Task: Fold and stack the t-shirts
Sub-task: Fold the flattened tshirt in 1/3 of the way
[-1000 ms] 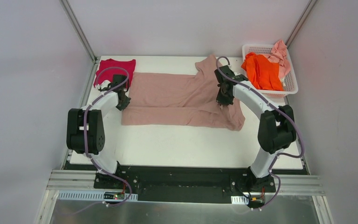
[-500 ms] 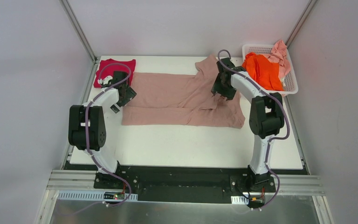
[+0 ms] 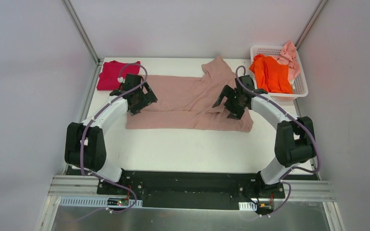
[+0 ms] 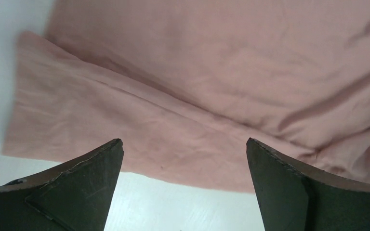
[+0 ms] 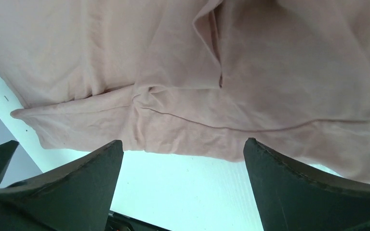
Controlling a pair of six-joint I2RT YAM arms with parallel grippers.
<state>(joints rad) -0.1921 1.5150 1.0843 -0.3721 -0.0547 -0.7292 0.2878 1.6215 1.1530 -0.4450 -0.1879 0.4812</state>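
Observation:
The large dusty-pink t-shirt (image 3: 183, 101) lies folded lengthwise across the middle of the table, one sleeve pointing to the far side. My left gripper (image 3: 144, 99) hovers open over its left end, and the left wrist view shows the shirt (image 4: 197, 72) beyond the open left gripper (image 4: 184, 141). Above the right part of the cloth, my right gripper (image 3: 225, 102) is also open; the shirt's near hem (image 5: 221, 134) runs just past the empty right gripper (image 5: 183, 141). A crimson t-shirt (image 3: 111, 74) lies folded at the far left. The orange t-shirt (image 3: 270, 73) and pale pink t-shirt (image 3: 289, 54) sit in the basket.
The white lattice basket (image 3: 301, 89) stands at the far right corner of the white table (image 3: 183, 149). Grey enclosure walls and metal posts close in the left, right and far sides. The arm bases sit on the black rail at the near edge.
Both grippers have opened and let go of the dusty-pink shirt. The left gripper has moved right over the cloth; the right gripper has turned toward the middle.

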